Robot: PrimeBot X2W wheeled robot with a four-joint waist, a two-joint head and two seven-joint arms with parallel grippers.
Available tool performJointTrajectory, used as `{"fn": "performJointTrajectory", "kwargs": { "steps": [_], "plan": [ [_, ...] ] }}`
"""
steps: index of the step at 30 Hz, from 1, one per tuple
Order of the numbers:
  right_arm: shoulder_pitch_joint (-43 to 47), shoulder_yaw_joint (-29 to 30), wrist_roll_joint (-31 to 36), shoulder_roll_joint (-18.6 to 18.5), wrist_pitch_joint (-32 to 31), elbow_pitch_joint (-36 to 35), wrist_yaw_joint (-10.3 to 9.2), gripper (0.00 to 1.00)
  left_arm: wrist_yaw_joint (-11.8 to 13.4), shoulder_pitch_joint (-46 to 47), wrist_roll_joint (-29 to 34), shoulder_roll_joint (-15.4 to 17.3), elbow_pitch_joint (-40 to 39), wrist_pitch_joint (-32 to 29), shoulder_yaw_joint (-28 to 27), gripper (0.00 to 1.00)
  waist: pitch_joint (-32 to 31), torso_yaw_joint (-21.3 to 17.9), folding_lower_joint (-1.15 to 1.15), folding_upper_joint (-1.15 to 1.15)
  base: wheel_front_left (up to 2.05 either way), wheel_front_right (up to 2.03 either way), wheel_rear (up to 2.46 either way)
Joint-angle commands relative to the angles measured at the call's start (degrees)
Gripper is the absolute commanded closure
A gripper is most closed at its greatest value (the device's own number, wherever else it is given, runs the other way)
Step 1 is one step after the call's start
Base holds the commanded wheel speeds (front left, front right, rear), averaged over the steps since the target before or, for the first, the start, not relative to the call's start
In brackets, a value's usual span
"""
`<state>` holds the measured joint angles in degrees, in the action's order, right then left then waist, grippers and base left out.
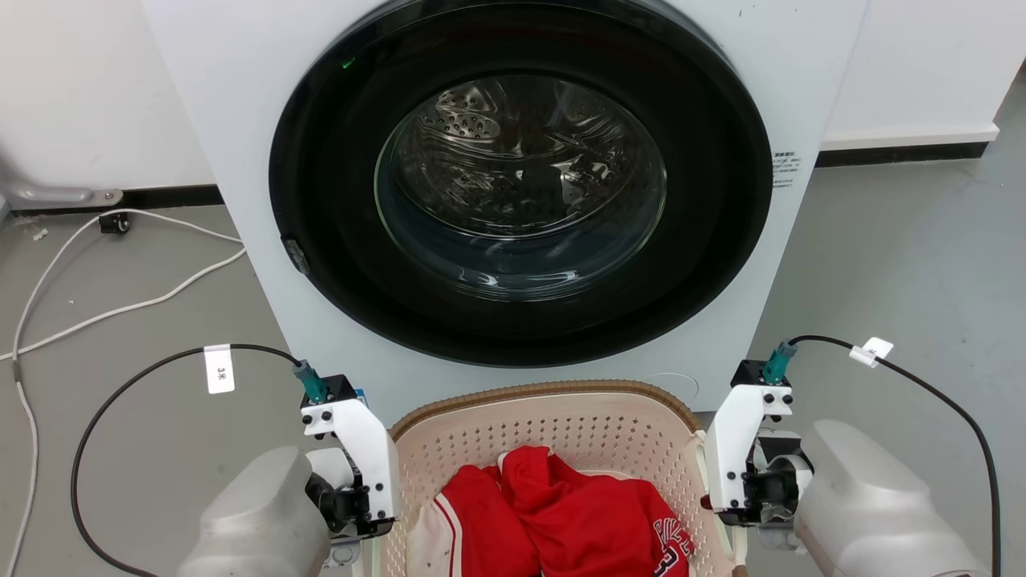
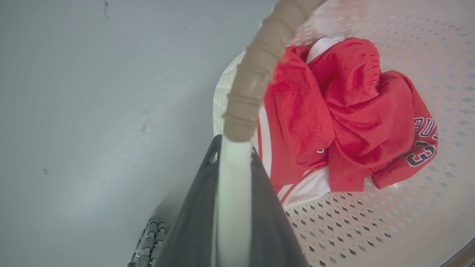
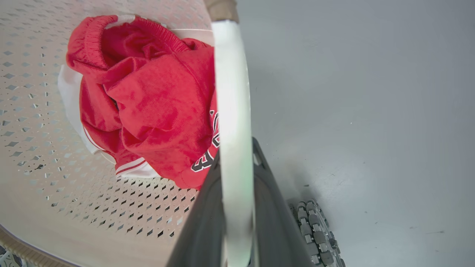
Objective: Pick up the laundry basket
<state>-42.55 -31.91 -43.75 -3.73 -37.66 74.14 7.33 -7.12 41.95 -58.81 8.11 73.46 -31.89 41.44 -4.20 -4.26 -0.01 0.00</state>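
Observation:
The laundry basket (image 1: 561, 433) is cream, perforated and brown-rimmed, and it sits low in the head view, right in front of the washer. A red and white jersey (image 1: 561, 513) lies bundled inside it. My two arms flank the basket, one at each side. In the left wrist view my left gripper (image 2: 233, 148) is shut on the basket's white side handle (image 2: 232, 193), just below the brown rim (image 2: 256, 74). My right gripper (image 3: 235, 157) is shut on the opposite white handle (image 3: 230, 111).
The white washer (image 1: 208, 120) with its closed dark round door (image 1: 521, 184) stands directly behind the basket. White cables (image 1: 120, 308) trail over the grey floor at the left. A ribbed wheel of my base (image 3: 315, 233) is near the basket's right side.

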Motion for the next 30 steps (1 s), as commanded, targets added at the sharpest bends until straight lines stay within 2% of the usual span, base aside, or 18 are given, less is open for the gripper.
{"fn": "performJointTrajectory", "kwargs": {
  "steps": [1, 30],
  "plan": [
    [0.20, 0.48, -0.03, 1.19, 0.39, -0.55, 0.28, 1.00, -0.65, -0.20, -0.36, -1.29, -0.37, 0.14, 0.13, 1.00, -0.02, 0.13, 0.01, 0.00, 0.00, 0.00, 0.00],
    [1.25, 3.86, 2.18, 1.44, 0.68, -0.56, 0.28, 1.00, -0.65, -0.24, -1.11, -1.93, 0.00, 0.65, 1.47, 1.00, 0.03, 0.55, 0.01, 0.00, 0.00, 0.00, 0.00]
  ]
}}
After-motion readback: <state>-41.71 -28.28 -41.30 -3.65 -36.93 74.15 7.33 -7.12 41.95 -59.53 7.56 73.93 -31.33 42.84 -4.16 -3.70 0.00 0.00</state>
